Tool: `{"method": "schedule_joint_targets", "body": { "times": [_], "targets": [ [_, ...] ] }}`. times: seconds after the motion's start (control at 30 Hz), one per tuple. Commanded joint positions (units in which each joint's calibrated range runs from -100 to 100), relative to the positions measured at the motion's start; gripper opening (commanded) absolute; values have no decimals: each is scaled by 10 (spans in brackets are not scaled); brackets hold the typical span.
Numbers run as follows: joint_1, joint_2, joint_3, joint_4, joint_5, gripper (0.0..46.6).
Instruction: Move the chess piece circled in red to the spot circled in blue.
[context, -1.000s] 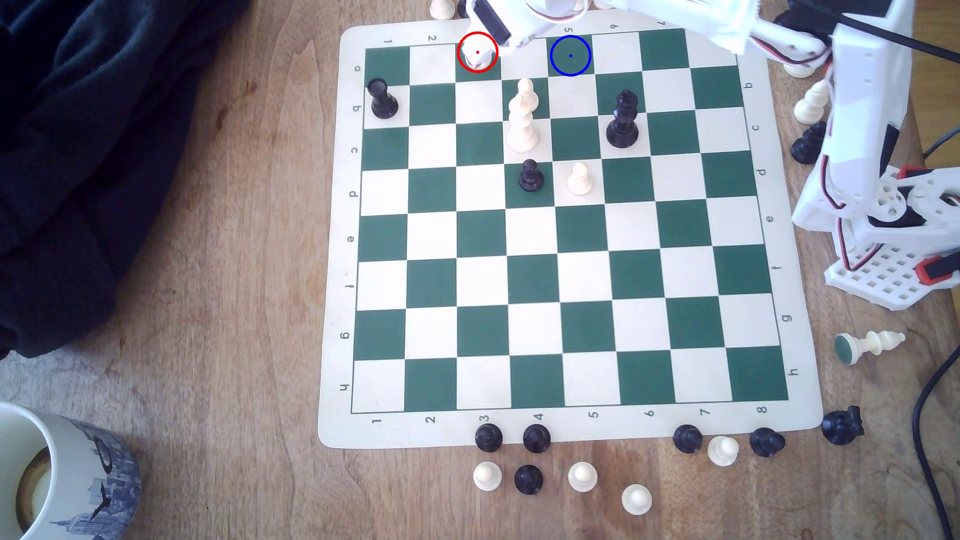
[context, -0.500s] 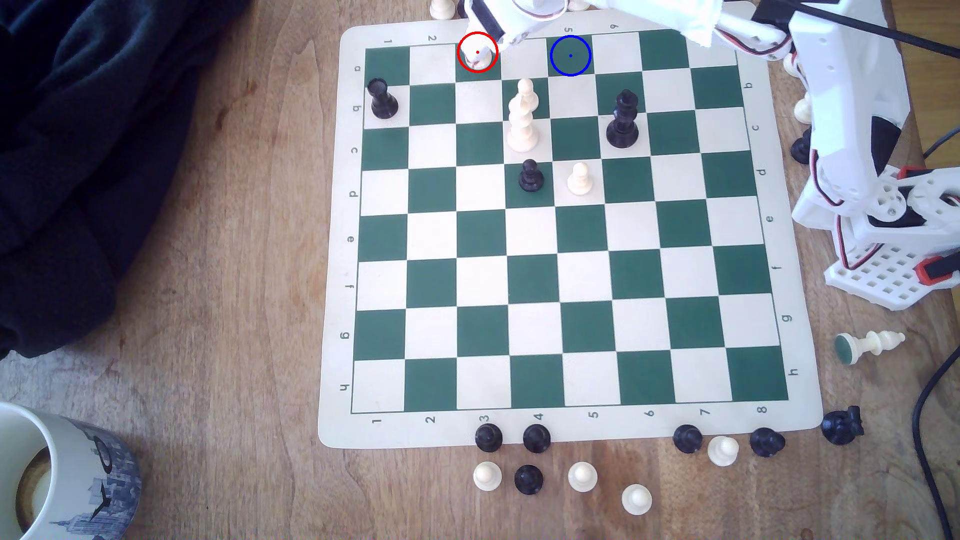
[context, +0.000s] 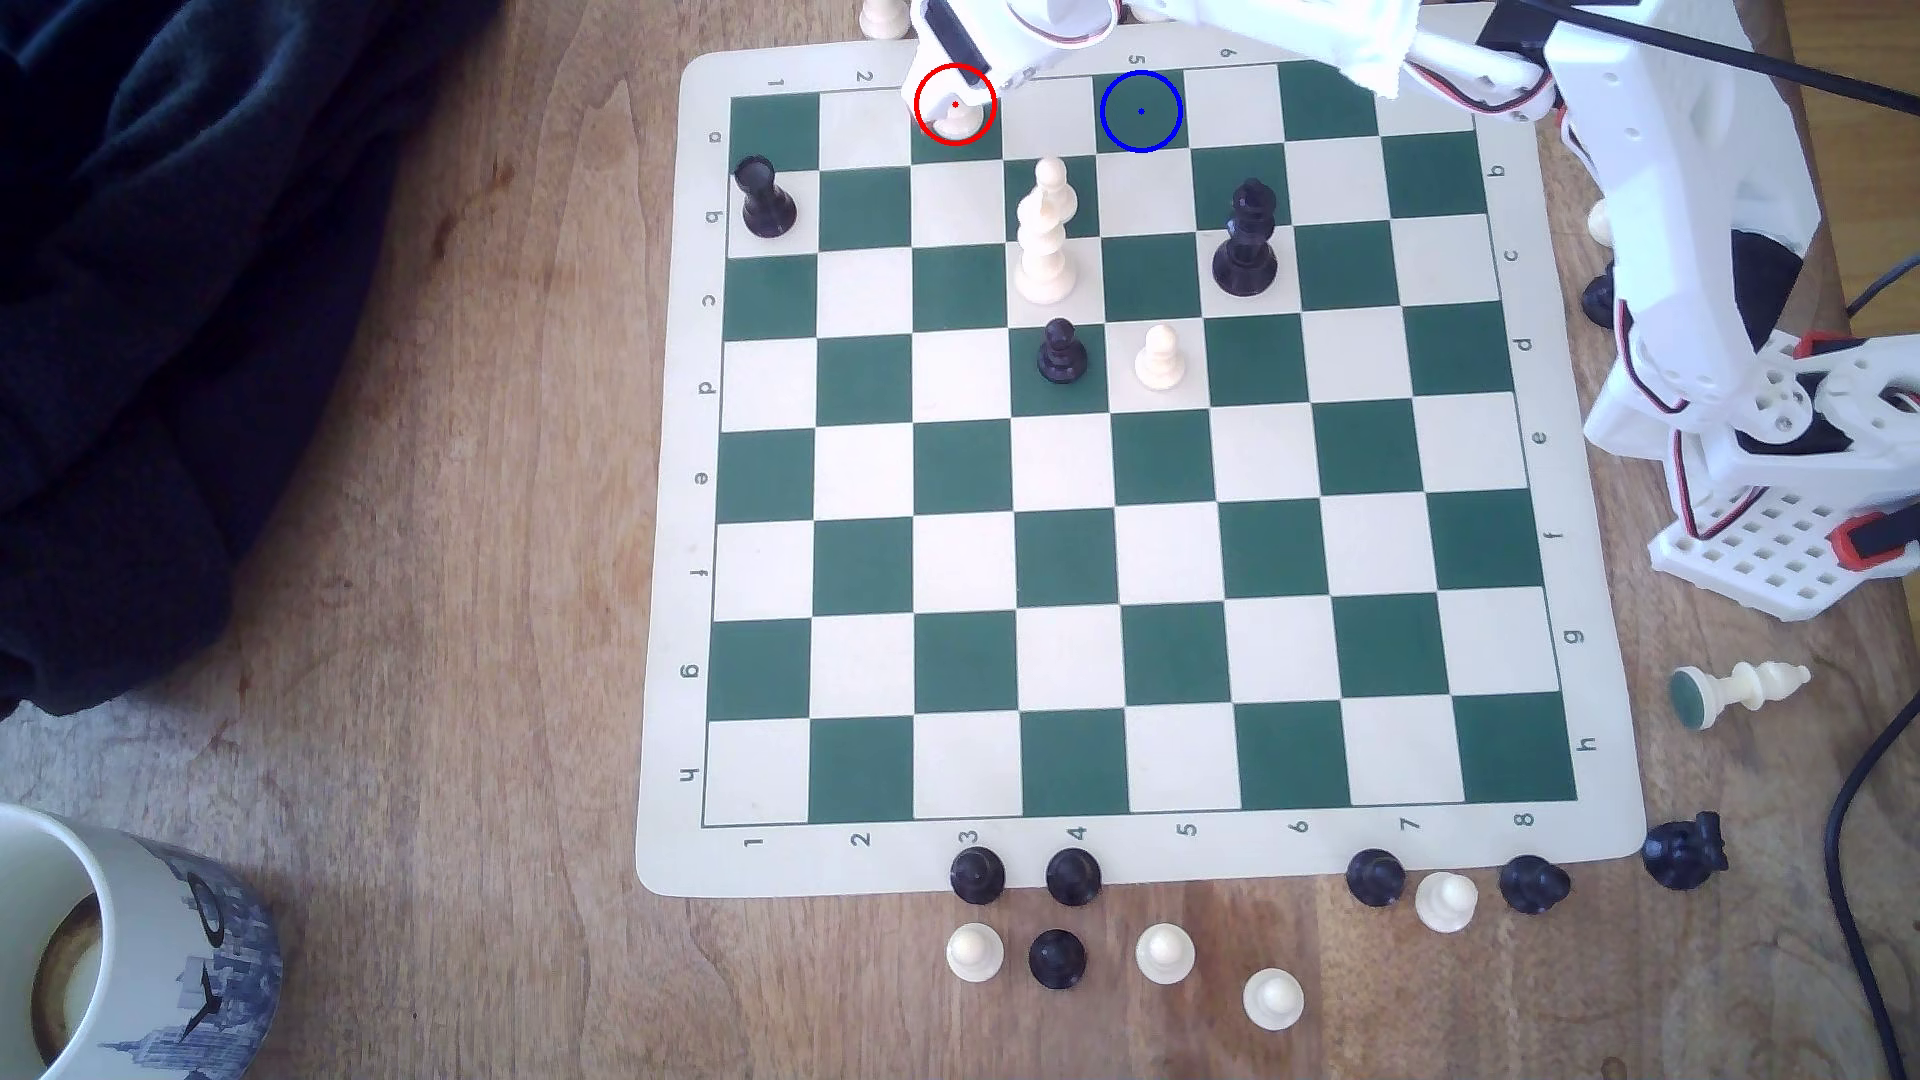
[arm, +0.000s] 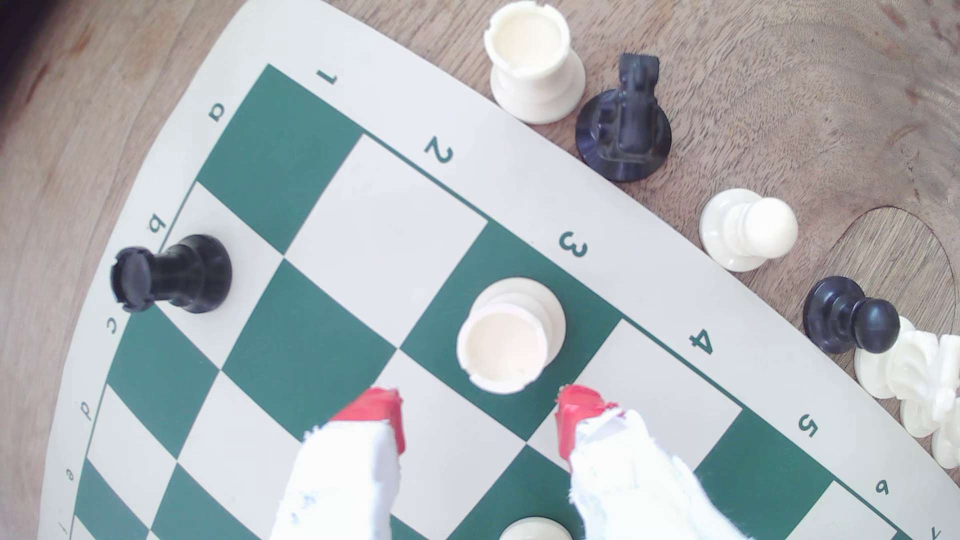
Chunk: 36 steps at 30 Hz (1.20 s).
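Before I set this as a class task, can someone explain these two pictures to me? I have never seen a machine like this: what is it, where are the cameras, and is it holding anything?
It is a small white robot arm standing beside a chessboard on a wooden table. One picture looks down from a camera off the arm; the other comes from a camera on its wrist. The end effector has two red-tipped fingers, open and holding nothing. They sit just short of the cream rook, which stands upright on its green square, ringed red in the overhead view. The blue ring marks its destination. Spare pieces lie off the board, with a mug at one corner.
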Motion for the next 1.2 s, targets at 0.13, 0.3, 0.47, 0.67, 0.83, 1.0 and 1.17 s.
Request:
{"method": "schedule_joint_targets", "body": {
  "times": [0.13, 0.3, 0.47, 0.67, 0.83, 1.0, 1.17],
  "targets": [
    [9, 1, -49, -32, 2, 166],
    [13, 5, -51, -46, 5, 166],
    [15, 8, -51, -56, 5, 165],
    [12, 5, -53, -63, 3, 163],
    [6, 6, -61, -68, 1, 162],
    [5, 8, -64, -69, 1, 160],
    [0, 9, -65, -69, 1, 132]
  ]
}}
